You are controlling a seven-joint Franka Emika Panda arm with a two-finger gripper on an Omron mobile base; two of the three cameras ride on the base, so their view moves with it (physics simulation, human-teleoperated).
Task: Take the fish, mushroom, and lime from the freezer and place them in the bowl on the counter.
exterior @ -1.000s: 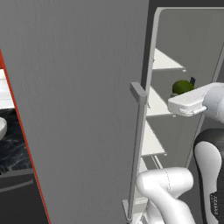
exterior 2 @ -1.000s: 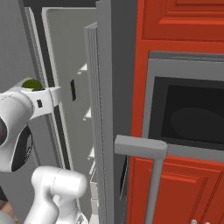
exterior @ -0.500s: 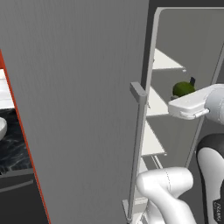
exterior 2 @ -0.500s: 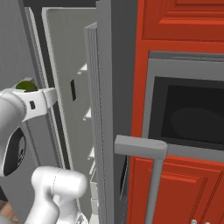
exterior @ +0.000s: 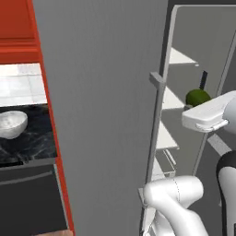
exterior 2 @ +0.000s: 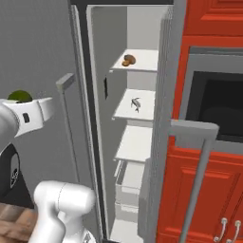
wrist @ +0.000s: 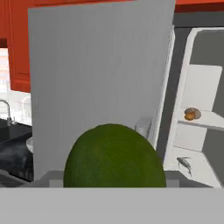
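Up at the gripper [wrist: 114,186], one small dark green round lime [wrist: 114,158] sits clamped, held outside the tall grey brushed-metal freezer [exterior 2: 142,118], no long axis to speak of. One brown-orange mushroom [exterior 2: 128,60] rests on the top pale shelf, one small grey fish [exterior 2: 136,103] on the next, lying roughly front to back. One speckled white bowl [exterior: 11,124] sits on the black marble counter [exterior: 32,143], near its freezer-side edge.

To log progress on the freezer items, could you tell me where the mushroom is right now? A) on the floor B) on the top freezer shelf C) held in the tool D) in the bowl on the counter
B: the mushroom sits on the freezer's top shelf, above the fish.
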